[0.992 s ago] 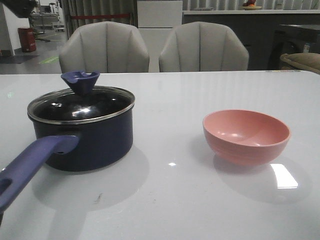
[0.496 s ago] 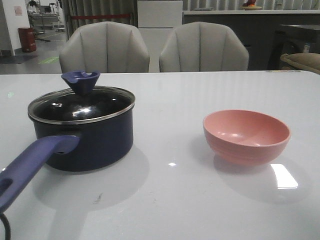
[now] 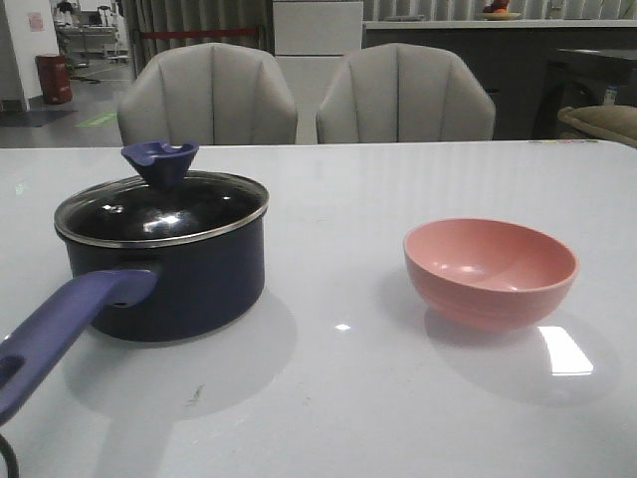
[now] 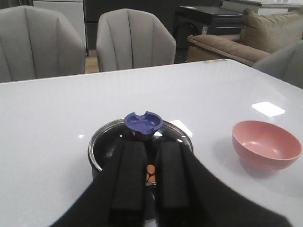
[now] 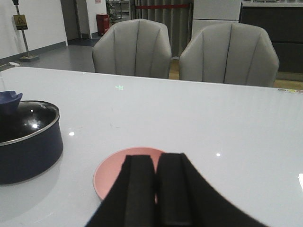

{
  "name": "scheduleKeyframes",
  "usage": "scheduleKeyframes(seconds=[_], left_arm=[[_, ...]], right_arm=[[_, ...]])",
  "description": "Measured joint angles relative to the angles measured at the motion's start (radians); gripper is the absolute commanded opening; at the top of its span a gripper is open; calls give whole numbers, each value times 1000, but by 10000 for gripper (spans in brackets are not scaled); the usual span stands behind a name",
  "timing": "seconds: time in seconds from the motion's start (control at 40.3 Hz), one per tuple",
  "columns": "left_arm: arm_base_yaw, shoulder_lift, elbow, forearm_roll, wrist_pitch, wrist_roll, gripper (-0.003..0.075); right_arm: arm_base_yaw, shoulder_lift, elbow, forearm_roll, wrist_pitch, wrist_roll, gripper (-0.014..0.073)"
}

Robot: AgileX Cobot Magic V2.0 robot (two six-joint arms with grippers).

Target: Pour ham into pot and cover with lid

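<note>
Looking across the white table [image 3: 338, 398], we find the navy pot [image 3: 179, 284] on its left side with its handle cut off at the frame edge, the glass lid [image 3: 159, 209] seated on it, the pink bowl [image 3: 490, 271] well apart to the right. Our left gripper [image 4: 150, 182] and right gripper [image 5: 154, 189] have their fingers nearly pressed together, holding nothing. Orange ham [image 4: 150, 171] slices barely show through the lid

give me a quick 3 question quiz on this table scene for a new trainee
1. True or false: the lid sits on the pot.
2. What lies inside the pink bowl: A ham slices, B nothing, C a spoon?
3. Where do orange ham slices show in the left wrist view?

Key: 1 true. 2 B. 3 Through the glass lid, inside the pot, seen between the fingers of the left gripper.
</note>
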Motion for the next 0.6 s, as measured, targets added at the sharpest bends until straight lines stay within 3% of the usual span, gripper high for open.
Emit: scheduleKeyframes(seconds=[0.446, 0.595], left_arm=[[4, -10, 40, 30, -34, 0, 132], [108, -98, 122, 84, -40, 0, 132]], right_arm=[[0, 0, 0, 0, 0, 0, 149], [0, 0, 0, 0, 0, 0, 149]])
